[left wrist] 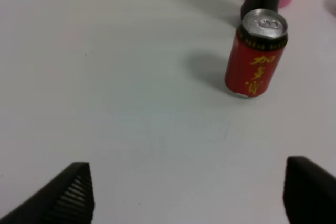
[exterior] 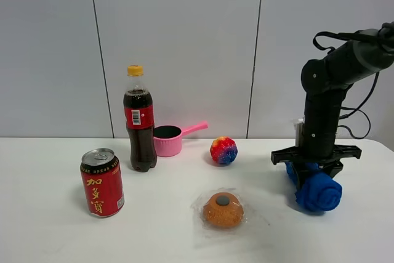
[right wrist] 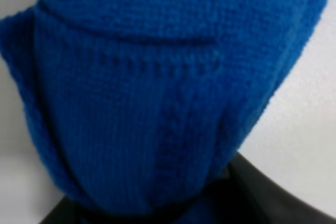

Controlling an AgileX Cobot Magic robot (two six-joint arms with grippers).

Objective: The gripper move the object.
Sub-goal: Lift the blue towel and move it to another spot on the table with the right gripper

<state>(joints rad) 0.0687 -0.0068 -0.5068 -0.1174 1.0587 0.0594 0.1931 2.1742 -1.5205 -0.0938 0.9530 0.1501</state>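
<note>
A blue knitted roll point(exterior: 320, 194) lies on the white table point(exterior: 55, 232) at the right. My right gripper point(exterior: 311, 173) points straight down onto its middle and is closed on it. In the right wrist view the blue knit point(right wrist: 157, 93) fills nearly the whole picture, with a dark finger point(right wrist: 247, 198) at its edge. My left gripper point(left wrist: 191, 198) is open and empty above bare table; it does not show in the exterior view.
A red can point(exterior: 102, 183) point(left wrist: 255, 53) stands at the front left. Behind it are a cola bottle point(exterior: 140, 121) and a pink cup with a handle point(exterior: 169, 140). A rainbow ball point(exterior: 223, 150) and a wrapped orange bun point(exterior: 223, 209) sit mid-table.
</note>
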